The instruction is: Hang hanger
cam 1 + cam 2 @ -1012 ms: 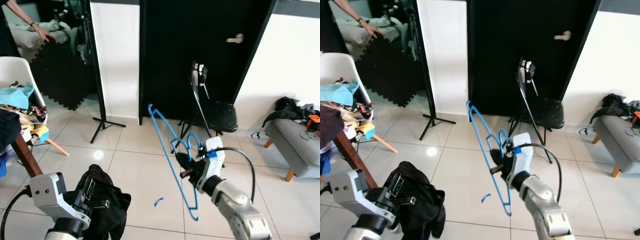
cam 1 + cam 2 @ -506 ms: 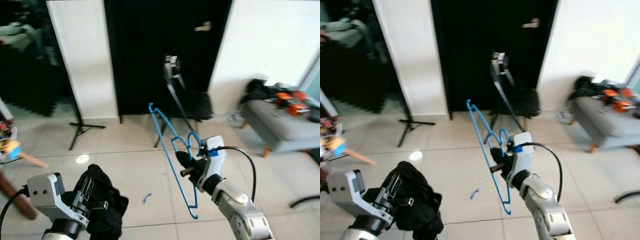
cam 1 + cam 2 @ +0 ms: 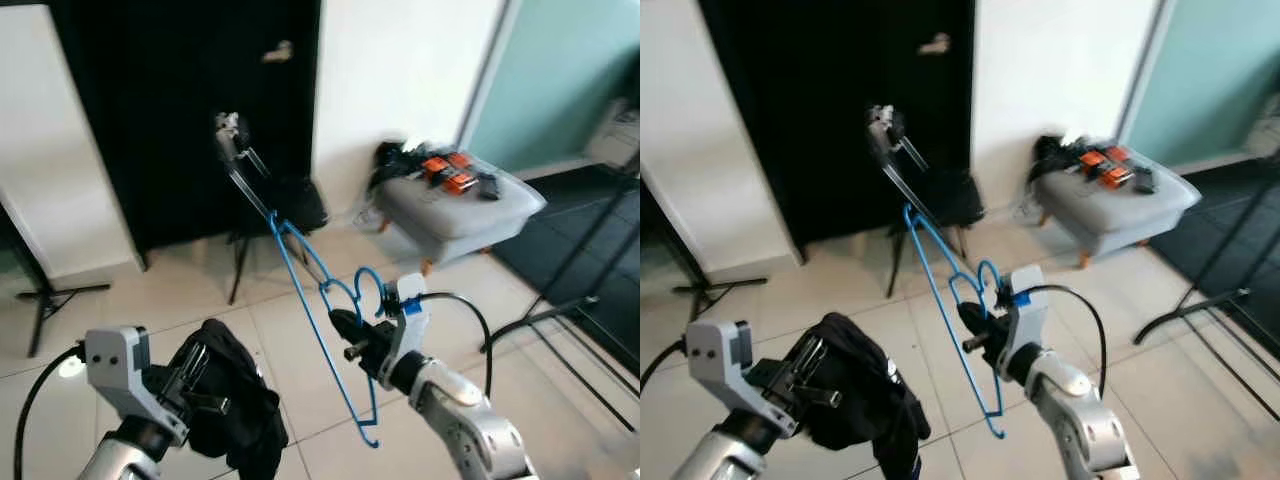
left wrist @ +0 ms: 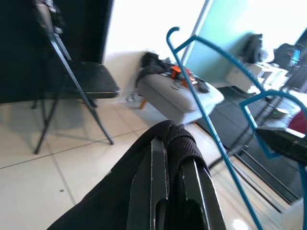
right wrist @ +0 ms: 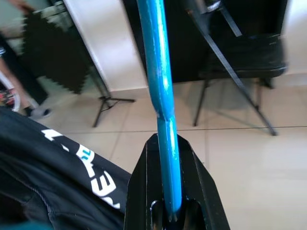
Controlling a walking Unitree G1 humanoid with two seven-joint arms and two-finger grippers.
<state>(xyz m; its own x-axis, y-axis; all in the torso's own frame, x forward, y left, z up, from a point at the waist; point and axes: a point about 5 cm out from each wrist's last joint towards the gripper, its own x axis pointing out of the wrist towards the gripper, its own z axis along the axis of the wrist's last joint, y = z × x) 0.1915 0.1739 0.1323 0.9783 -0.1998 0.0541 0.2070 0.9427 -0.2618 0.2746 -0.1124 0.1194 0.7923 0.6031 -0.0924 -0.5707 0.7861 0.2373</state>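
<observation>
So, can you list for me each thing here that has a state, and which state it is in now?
Right tool: shut on the blue hanger, held up in the air.
Blue hanger: tilted, nothing hanging on it.
Left tool: shut on the black garment.
Black garment: bunched, drooping below the tool.
Black folding chair: unfolded, standing by the door.
Black door: closed.
Grey footstool: upright, with items piled on top.
</observation>
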